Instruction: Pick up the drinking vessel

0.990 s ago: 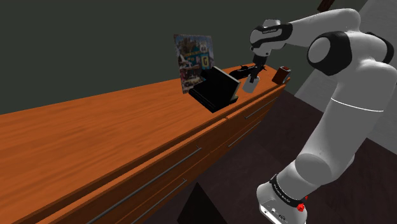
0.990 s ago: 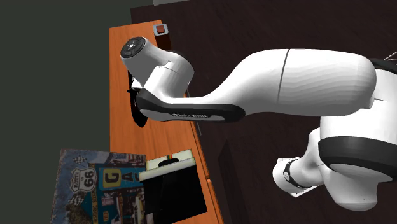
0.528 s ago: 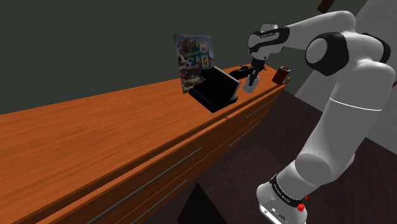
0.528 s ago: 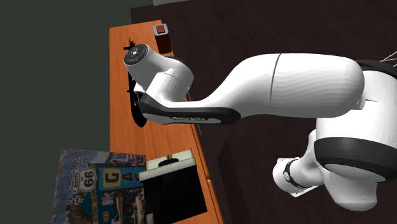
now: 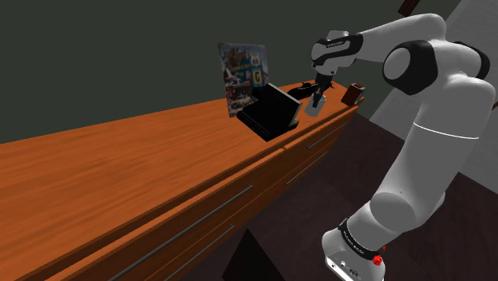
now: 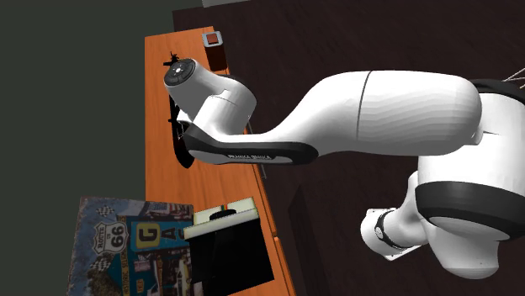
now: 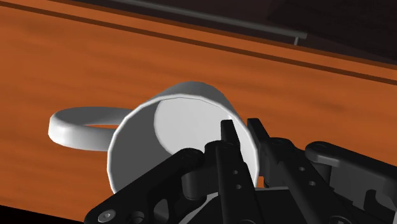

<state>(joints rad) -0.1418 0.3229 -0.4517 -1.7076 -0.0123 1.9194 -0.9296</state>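
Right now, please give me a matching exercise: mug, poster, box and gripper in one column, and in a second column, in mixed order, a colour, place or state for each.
Column 1
1. mug
2. poster
3. box
4. gripper

Column 2
A. colourful, standing upright behind the box
B. shut on the mug's rim
C. white, with a loop handle
D. black, resting on the counter

Pairs: 1-C, 2-A, 3-D, 4-B
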